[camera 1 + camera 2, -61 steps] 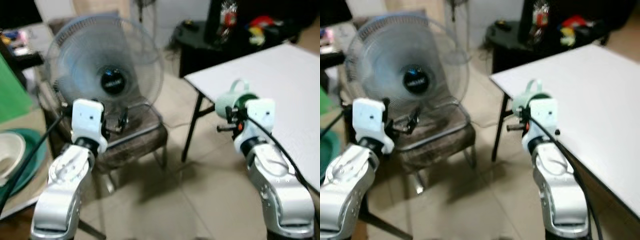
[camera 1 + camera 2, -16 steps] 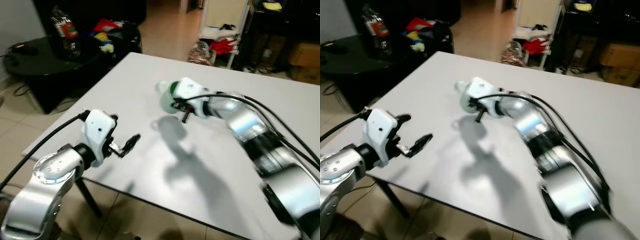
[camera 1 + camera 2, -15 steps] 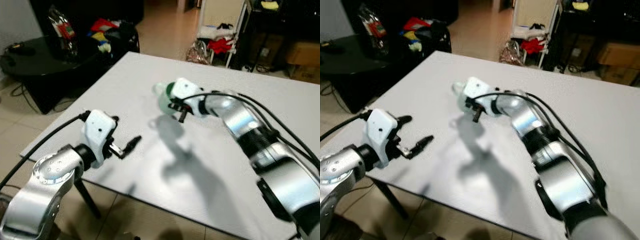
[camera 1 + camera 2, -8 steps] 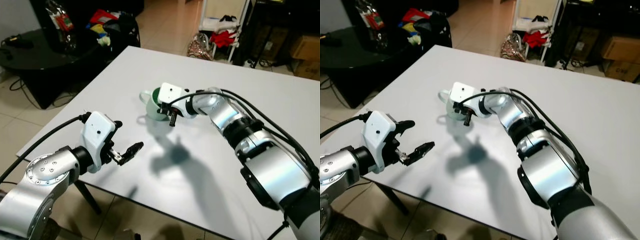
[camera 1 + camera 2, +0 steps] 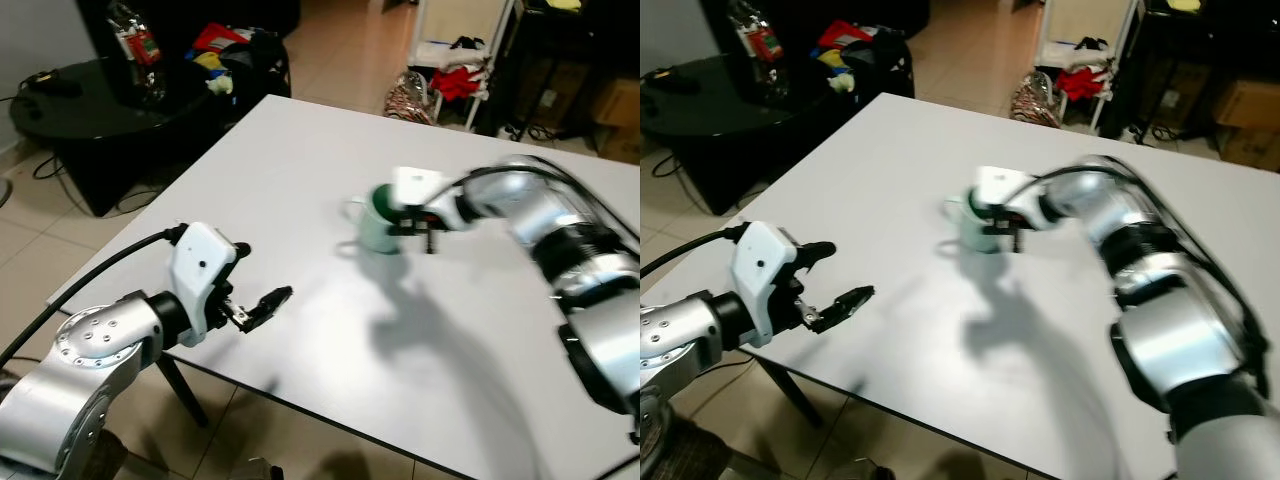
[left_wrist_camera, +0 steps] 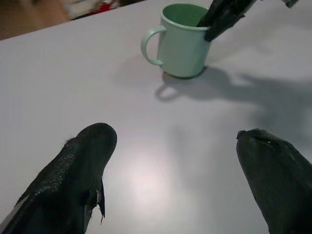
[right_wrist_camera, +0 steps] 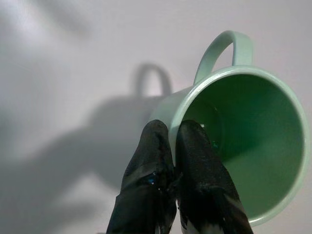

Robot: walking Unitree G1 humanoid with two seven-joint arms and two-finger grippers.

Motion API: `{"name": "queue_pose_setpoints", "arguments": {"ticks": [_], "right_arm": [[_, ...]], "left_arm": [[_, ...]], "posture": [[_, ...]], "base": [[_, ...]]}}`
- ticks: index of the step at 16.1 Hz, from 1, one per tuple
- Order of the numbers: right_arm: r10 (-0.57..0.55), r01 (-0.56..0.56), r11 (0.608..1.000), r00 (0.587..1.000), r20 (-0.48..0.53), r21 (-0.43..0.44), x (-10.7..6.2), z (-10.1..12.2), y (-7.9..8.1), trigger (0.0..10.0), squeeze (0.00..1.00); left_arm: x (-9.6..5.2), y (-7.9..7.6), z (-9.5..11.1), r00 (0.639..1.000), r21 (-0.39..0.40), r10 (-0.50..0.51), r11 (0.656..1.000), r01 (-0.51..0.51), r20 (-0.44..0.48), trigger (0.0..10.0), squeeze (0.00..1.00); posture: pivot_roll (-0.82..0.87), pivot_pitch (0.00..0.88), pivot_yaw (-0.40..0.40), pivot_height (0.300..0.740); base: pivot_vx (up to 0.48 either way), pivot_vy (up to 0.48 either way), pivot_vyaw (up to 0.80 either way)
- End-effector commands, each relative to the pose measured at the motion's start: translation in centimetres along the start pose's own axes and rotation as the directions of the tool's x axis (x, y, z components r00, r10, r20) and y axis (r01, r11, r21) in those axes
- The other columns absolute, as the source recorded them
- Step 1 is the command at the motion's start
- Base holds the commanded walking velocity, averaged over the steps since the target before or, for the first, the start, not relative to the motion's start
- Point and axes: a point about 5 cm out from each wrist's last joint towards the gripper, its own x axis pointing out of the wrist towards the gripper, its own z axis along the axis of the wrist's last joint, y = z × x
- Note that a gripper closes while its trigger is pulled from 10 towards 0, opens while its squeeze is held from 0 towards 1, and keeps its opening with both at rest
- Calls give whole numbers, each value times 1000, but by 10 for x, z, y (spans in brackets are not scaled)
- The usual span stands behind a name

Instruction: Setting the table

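A pale green mug (image 5: pixel 376 222) stands upright near the middle of the white table (image 5: pixel 290 150), handle toward my left. My right gripper (image 7: pixel 173 146) is shut on the mug's rim, one black finger inside the cup and the other outside; it reaches in from the right (image 5: pixel 997 226). In the left wrist view the mug (image 6: pixel 183 41) appears to rest on the tabletop with its shadow at its base. My left gripper (image 5: pixel 256 281) hovers open over the table's near left edge, well short of the mug, holding nothing.
The table's near edge and left corner (image 5: pixel 55 293) lie just under my left arm, with tiled floor below. A low black table (image 5: pixel 110 95) with a bottle and coloured clutter stands at the back left. Shelving with clothes (image 5: pixel 455 70) is behind the table.
I turned from a fan and chair to the table. Over the last second the right gripper lowered the mug to the tabletop and carried it to the right. The left gripper also moved.
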Motion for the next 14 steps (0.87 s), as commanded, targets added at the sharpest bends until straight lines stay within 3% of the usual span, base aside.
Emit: {"name": "queue_pose_setpoints", "arguments": {"ticks": [1,8,9,10,11,14], "right_arm": [[15,-15,1000,1000,2,12,-8,-3,-1,10000,0],[1,0,999,999,-32,43,-8,-11,0,10000,0],[-2,4,999,999,-34,46,-9,-11,0,10000,82],[-28,29,998,999,-37,48,-8,-11,-2,10000,949],[-35,36,998,999,-36,42,-9,-10,-3,10000,1000],[-45,45,999,999,4,7,-16,3,-10,10000,1000]], "left_arm": [[5,-1,2,999,5,-50,999,50,6,10000,0],[9,0,2,996,22,-94,995,94,-9,10000,0],[8,-1,2,995,22,-97,995,97,-10,10000,0],[8,-2,1,995,20,-99,995,99,-12,10000,0],[8,-1,1,995,18,-97,995,97,-11,10000,0],[8,4,2,997,18,-77,997,77,-8,10000,0]], "posture": [[-38,0,49,740],[-53,0,80,740],[-50,0,78,740],[-48,0,77,740],[-46,0,75,740],[-47,0,77,740]], "base": [[0,0,0],[0,0,0],[0,0,0],[0,0,0],[0,0,0],[0,0,0]]}}
